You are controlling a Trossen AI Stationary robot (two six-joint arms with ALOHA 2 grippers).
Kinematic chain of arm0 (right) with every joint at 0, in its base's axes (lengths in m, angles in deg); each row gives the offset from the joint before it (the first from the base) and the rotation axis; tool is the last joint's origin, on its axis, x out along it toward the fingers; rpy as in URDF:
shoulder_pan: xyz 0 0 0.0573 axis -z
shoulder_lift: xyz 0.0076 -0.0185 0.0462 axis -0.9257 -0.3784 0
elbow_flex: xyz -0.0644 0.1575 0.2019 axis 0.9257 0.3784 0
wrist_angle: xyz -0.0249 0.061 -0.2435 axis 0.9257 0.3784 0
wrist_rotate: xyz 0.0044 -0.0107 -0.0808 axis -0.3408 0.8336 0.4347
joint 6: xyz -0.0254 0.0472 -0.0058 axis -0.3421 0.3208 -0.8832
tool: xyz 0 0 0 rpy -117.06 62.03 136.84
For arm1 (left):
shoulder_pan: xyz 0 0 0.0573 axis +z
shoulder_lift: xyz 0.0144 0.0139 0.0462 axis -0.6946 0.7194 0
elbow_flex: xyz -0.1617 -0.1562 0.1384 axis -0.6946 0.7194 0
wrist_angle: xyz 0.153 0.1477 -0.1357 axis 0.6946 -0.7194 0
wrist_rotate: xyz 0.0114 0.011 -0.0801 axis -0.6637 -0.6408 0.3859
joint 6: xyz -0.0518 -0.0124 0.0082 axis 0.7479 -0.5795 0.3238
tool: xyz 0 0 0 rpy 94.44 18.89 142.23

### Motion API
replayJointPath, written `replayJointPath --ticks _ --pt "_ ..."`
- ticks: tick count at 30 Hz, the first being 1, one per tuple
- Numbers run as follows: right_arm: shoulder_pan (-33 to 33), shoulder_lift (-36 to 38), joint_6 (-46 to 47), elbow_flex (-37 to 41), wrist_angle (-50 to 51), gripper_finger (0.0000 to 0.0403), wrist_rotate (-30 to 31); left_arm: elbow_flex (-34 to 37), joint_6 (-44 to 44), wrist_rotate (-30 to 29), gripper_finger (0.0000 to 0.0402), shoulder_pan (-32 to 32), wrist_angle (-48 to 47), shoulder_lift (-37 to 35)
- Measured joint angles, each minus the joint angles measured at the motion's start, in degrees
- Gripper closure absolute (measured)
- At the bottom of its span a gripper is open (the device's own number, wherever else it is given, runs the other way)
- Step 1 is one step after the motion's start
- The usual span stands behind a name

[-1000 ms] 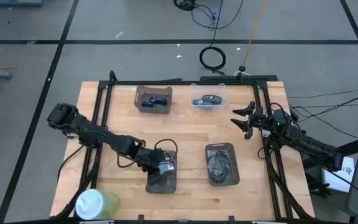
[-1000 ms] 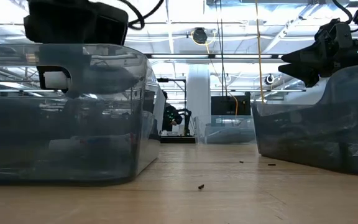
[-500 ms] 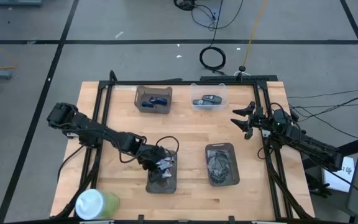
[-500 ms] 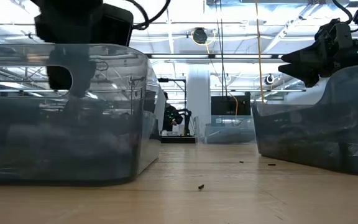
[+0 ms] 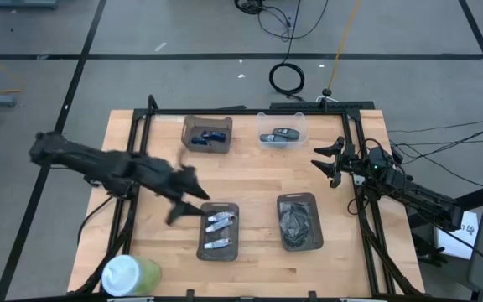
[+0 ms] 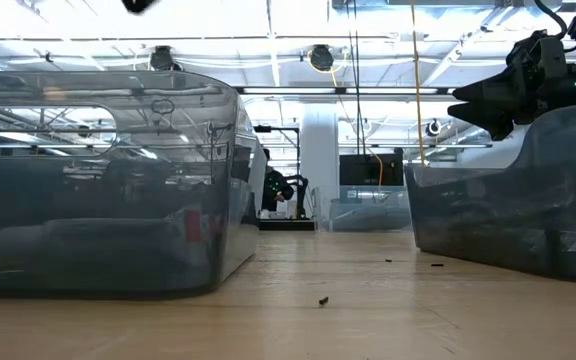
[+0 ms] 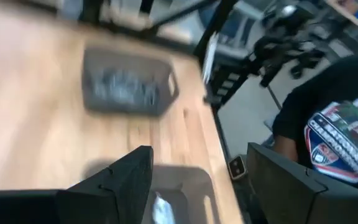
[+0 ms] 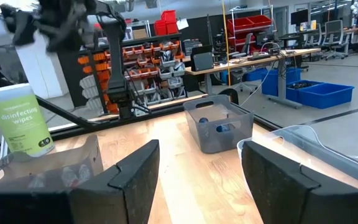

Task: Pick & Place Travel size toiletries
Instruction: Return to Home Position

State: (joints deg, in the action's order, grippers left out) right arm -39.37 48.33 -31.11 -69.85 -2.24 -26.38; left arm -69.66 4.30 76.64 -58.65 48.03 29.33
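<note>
Three small white-and-silver tubes [image 5: 219, 222] [image 5: 216, 244] lie flat on the floor of a dark tray [image 5: 203, 243] near the table's near edge. One tube [image 7: 160, 208] shows in the left wrist view. My left gripper [image 5: 186, 202] [image 7: 199, 152] hangs open above the table just left of that tray, touching nothing. My right gripper [image 5: 329, 164] [image 8: 197, 149] waits open over the table's right edge, held high [image 6: 508, 85].
A second dark tray [image 5: 298, 222] with dark items sits right of the first. At the far edge stand a grey bin with blue things [image 5: 206, 134] and a clear bin [image 5: 281, 134]. A wipes canister [image 5: 128, 275] stands at the near left corner. A person [image 7: 328, 124] stands at the table's near side.
My left gripper was down inside the near tray. It has since risen out of it and swung toward the table's left edge, blurred by the movement. Three tubes now show lying in the tray where the gripper was.
</note>
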Motion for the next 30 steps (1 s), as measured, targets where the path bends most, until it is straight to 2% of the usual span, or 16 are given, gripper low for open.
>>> replayJointPath --ticks 4,9,18,22,24,27,30 --pt "0.0 0.0 0.0 0.0 0.0 0.0187 0.0 0.0 -10.7 0.3 0.0146 -0.2 -2.6 -11.6" --pt "0.0 0.0 0.0 0.0 0.0 0.0184 0.0 0.0 -13.3 0.2 0.0146 -0.5 -0.4 -22.7" --pt "0.0 0.0 0.0 0.0 0.0 0.0184 0.0 0.0 -13.7 0.2 0.0146 -0.5 1.5 -33.5" --pt "0.0 0.0 0.0 0.0 0.0 0.0187 0.0 0.0 -18.9 0.2 0.0146 -0.4 0.5 -36.5" --pt "0.0 0.0 0.0 0.0 0.0 0.0187 0.0 0.0 -23.0 0.2 0.0146 -0.4 -4.2 -37.8" --pt "0.0 0.0 0.0 0.0 0.0 0.0186 0.0 0.0 -28.2 -0.3 0.0146 -0.4 -16.2 -40.1" --pt "0.0 0.0 0.0 0.0 0.0 0.0184 0.0 0.0 -30.2 -1.5 0.0146 -0.4 -27.0 -41.6"
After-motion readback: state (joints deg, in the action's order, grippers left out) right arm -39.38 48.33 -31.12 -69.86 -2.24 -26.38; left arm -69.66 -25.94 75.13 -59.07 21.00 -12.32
